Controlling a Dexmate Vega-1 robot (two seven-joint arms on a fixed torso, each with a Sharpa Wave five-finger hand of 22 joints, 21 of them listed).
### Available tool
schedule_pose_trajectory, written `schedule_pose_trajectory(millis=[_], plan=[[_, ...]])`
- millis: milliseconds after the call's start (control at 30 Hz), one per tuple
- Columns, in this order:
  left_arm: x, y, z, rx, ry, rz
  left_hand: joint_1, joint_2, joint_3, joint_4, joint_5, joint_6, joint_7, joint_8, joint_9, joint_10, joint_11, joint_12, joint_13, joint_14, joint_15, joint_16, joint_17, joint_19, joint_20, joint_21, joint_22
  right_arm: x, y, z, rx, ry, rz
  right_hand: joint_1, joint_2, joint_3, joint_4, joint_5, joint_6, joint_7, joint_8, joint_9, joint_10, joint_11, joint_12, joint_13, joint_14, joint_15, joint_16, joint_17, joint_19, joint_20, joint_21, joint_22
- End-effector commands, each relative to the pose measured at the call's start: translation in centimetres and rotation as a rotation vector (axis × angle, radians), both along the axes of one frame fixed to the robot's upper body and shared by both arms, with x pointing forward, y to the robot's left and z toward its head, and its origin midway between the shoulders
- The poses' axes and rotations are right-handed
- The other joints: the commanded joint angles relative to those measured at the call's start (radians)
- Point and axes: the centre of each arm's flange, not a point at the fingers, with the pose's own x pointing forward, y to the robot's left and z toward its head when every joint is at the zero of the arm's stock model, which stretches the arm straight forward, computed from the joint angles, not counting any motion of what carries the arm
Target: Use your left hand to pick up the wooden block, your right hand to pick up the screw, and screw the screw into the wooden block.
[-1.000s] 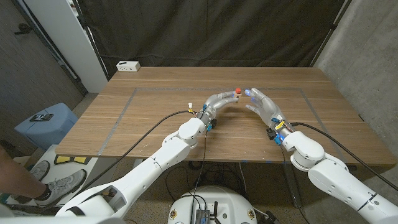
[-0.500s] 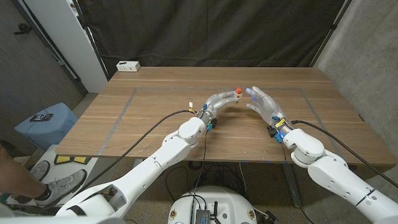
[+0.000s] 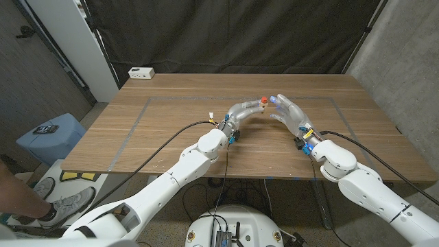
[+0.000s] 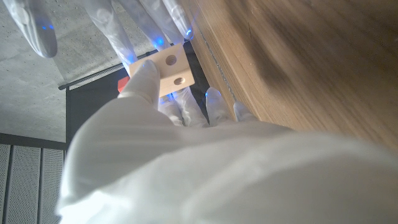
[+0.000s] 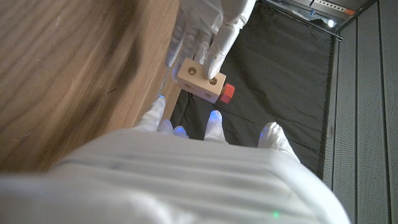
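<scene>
Above the table's far middle: left hand grips the block, lifted. Right hand just right of it, fingers spread, holding nothing. Right wrist view adds two holes in the block and the red screw at its side; head view shows only the red tip.

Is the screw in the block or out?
In. The red-headed screw sticks out of the wooden block's side; the left hand holds the block, off the table.
</scene>
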Motion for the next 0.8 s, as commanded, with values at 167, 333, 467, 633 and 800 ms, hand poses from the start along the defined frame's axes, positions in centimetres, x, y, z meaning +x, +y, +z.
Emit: schedule_pose_trajectory(millis=[167,333,467,633,800], plan=[[-0.28,-0.14,0.16,0.003,-0.007,-0.003,0.0,0.006,0.003,0.004,0.008,0.009,-0.002,0.009,0.002,0.011,-0.002,0.007,0.003,0.008,-0.062,0.006,0.002,0.007,0.005,0.004,0.004,0.29,0.47,0.29,-0.019,-0.006,0.025,-0.008,0.001,-0.004,0.003,0.004,-0.012,0.0,-0.003,0.0,-0.015,-0.002,-0.003,0.004,-0.031,0.007,-0.002,0.001,-0.007,0.001,-0.004,0.002],[-0.41,-0.12,0.04,0.002,-0.005,-0.005,0.0,0.007,0.003,0.005,0.008,0.008,0.0,0.008,0.002,0.011,-0.002,0.007,0.003,0.008,-0.062,0.006,0.002,0.006,0.004,0.004,0.004,0.21,0.69,0.4,-0.021,-0.006,0.029,-0.009,0.002,-0.004,0.003,0.005,-0.015,-0.001,-0.003,0.0,-0.018,-0.002,-0.003,0.004,-0.032,0.008,-0.003,0.001,-0.011,0.002,-0.004,0.002],[-0.46,-0.09,0.0,0.001,-0.007,-0.004,-0.001,0.007,0.003,0.005,0.008,0.007,-0.001,0.008,0.002,0.011,-0.002,0.007,0.003,0.009,-0.062,0.006,0.002,0.006,0.004,0.004,0.004,0.15,0.79,0.42,-0.019,-0.005,0.029,-0.009,0.002,-0.004,0.003,0.005,-0.016,-0.003,-0.001,0.0,-0.022,-0.003,-0.004,0.004,-0.032,0.008,-0.002,0.001,-0.011,0.002,-0.004,0.002],[-0.52,-0.03,-0.07,0.001,-0.006,-0.006,0.0,0.006,0.003,0.004,0.008,0.01,-0.001,0.009,0.002,0.011,-0.002,0.008,0.003,0.009,-0.063,0.006,0.001,0.006,0.004,0.004,0.004,0.04,0.98,0.4,-0.023,-0.01,0.032,-0.009,0.002,-0.004,0.002,0.006,-0.016,-0.005,0.0,0.0,-0.021,-0.002,-0.003,0.004,-0.033,0.008,-0.003,0.0,-0.012,0.001,-0.003,0.002],[-0.56,0.02,-0.26,0.0,-0.002,-0.006,0.0,0.007,0.003,0.005,0.008,0.009,0.001,0.009,0.002,0.01,-0.001,0.007,0.003,0.008,-0.061,0.006,0.002,0.006,0.005,0.004,0.004,-0.17,1.09,0.36,-0.025,-0.011,0.031,-0.008,0.003,-0.004,0.002,0.006,-0.016,-0.006,0.001,0.0,-0.023,-0.003,-0.003,0.004,-0.033,0.008,-0.003,0.0,-0.013,0.002,-0.003,0.002]])
